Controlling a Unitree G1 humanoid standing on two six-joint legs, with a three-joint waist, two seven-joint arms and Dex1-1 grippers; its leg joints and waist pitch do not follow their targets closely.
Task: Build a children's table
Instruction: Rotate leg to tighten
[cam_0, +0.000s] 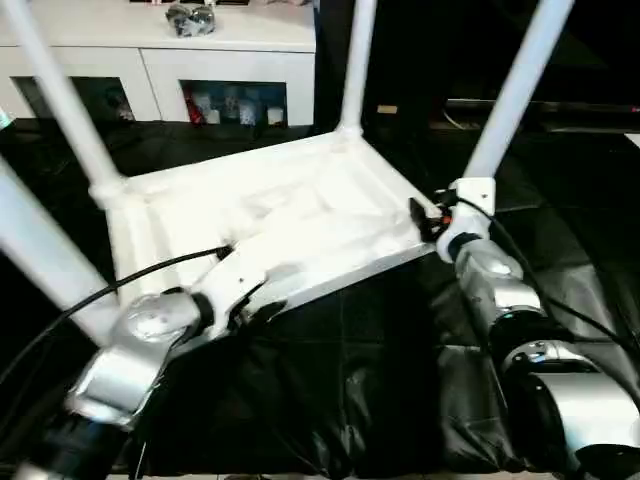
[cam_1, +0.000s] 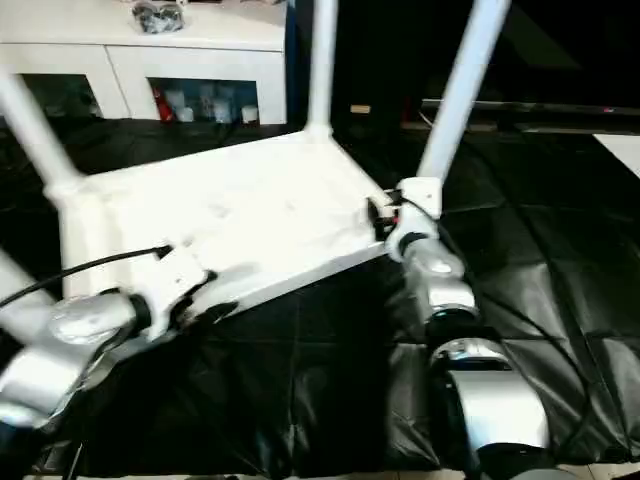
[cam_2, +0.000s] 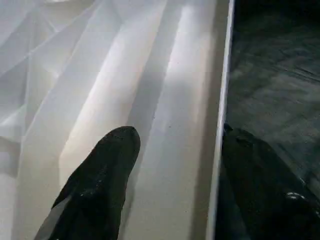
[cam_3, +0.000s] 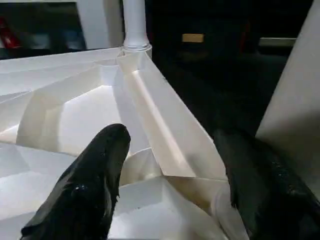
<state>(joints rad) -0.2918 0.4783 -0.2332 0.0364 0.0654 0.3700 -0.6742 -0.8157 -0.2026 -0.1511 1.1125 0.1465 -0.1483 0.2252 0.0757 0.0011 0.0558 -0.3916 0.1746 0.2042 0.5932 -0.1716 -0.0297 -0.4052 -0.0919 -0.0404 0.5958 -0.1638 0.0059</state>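
The tabletop lies upside down on the black-covered bench, all four legs standing in its corner sockets, so the job looks near done and likely wants flipping upright. To do that well, both sides should lift together, keeping the edge level so no leg twists loose. The left gripper is parted, straddling the near rim; the right gripper is likewise open astride the corner rim, fingers not clamped. A white cabinet stands behind
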